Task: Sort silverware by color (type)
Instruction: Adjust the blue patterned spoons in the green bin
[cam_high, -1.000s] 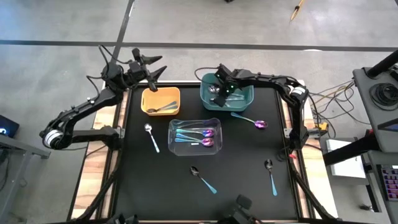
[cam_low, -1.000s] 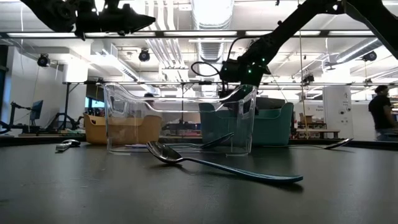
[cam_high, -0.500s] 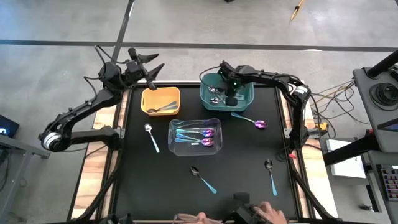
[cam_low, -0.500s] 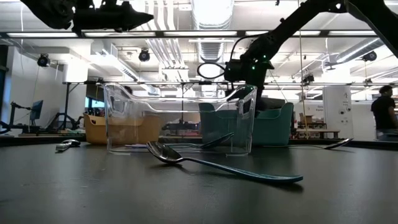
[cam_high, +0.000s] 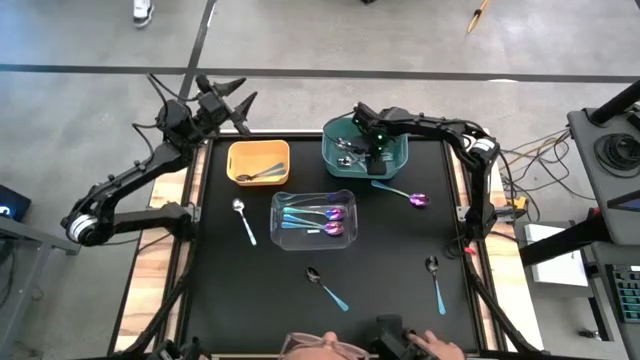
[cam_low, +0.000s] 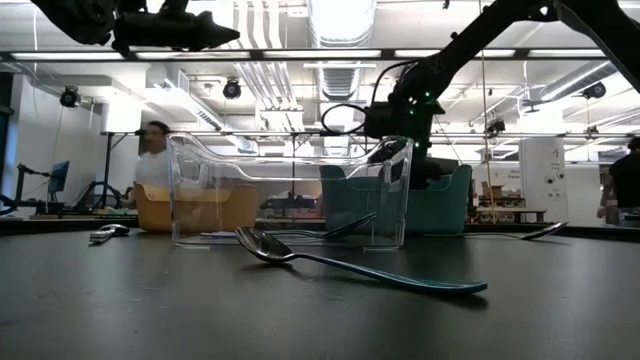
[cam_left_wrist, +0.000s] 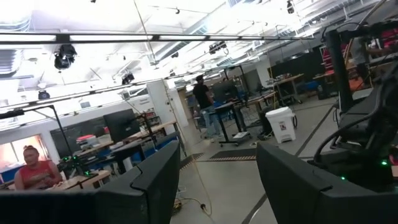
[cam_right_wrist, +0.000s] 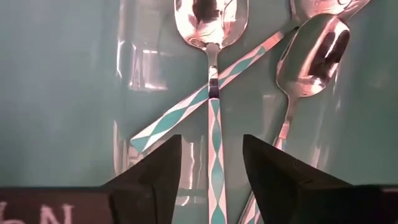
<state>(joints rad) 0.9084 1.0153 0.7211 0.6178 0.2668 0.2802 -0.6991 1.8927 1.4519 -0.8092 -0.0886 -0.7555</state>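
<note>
- Hovering over the teal bin at the surface's far edge, the right pincer has its fingers spread; nothing is pinched between them.
- Three shiny spoons with teal diamond-patterned handles lie on the bin's floor just below that pincer; one spoon runs straight between the fingers, crossing over another handle.
- The left pincer hangs raised beyond the far-left corner, above no bin, its fingers spread and empty.
- A yellow bin near the far edge holds a few silver spoons.
- A clear bin at the surface's middle holds purple-bowled spoons.
- Loose on the black surface lie a silver spoon beside the clear bin, a purple-bowled spoon beside the teal bin, and two dark-bowled spoons toward the near edge.
</note>
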